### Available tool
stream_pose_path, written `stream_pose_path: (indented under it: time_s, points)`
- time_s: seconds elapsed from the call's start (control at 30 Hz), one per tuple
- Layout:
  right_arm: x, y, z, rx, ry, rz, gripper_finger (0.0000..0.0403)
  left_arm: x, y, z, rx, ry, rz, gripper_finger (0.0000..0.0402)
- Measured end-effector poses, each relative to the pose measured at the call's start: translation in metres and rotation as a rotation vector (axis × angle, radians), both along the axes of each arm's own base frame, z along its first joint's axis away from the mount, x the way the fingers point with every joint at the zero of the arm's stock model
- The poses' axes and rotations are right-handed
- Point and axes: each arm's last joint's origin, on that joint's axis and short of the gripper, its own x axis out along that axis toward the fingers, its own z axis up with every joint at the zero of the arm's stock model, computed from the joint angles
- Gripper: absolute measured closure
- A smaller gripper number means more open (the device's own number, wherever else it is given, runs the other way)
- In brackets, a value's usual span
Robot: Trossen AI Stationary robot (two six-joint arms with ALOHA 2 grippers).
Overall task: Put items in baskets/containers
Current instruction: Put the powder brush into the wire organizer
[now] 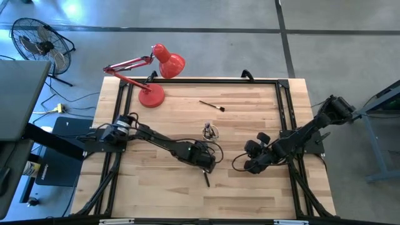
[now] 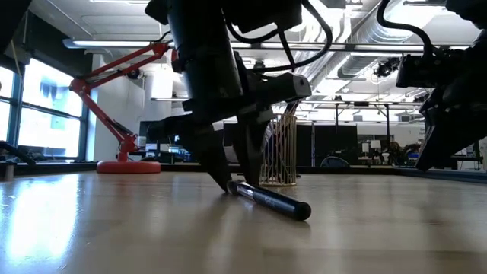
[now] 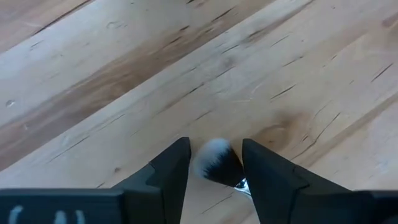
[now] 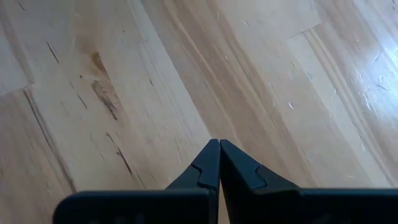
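Wooden table: pale planks, dark frame rails along both sides. Concrete floor around it; a floor fan stands off the far left corner. The low view shows an open hall with ceiling ducts and windows behind the table.

Red desk lamp on the far left part of the table, base on the wood, head turned right.

Left arm reaches from the left edge toward the table's middle. Left gripper is down at the surface, fingers spread and straddling the bristle end of a makeup brush without pinching it; a gap shows on both sides of the tuft in the left wrist view. That brush lies flat, long axis running roughly near-far, handle toward the near edge, white-tipped dark bristles between the fingers.

Right arm comes in from the right edge. Right gripper hovers over bare wood right of centre, fingers pressed together, holding nothing.

Wire basket stands near the table's centre, just beyond the left gripper, with several brushes upright in it.

A second loose brush lies flat farther back, angled across the planks, well apart from the basket.
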Motion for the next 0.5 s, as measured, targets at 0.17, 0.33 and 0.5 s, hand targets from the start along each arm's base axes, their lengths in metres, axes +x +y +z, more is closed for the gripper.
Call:
stream_pose_path:
  time_s: [0.17,0.33,0.5]
  points:
    - [0.0001,0.0001,0.0000,0.001,-0.001,0.000,0.0401,-0.0015,0.0001,-0.0015,-0.005,0.023,-0.021,0.0307]
    - [0.0003,0.0001,0.0001,0.002,-0.003,0.000,0.0397,-0.0029,0.0006,-0.0028,0.009,0.049,-0.092,0.0391]
    - [0.0003,0.0002,0.0001,0.002,-0.003,0.000,0.0399,-0.0053,0.0010,-0.0036,0.008,0.088,-0.158,0.0396]
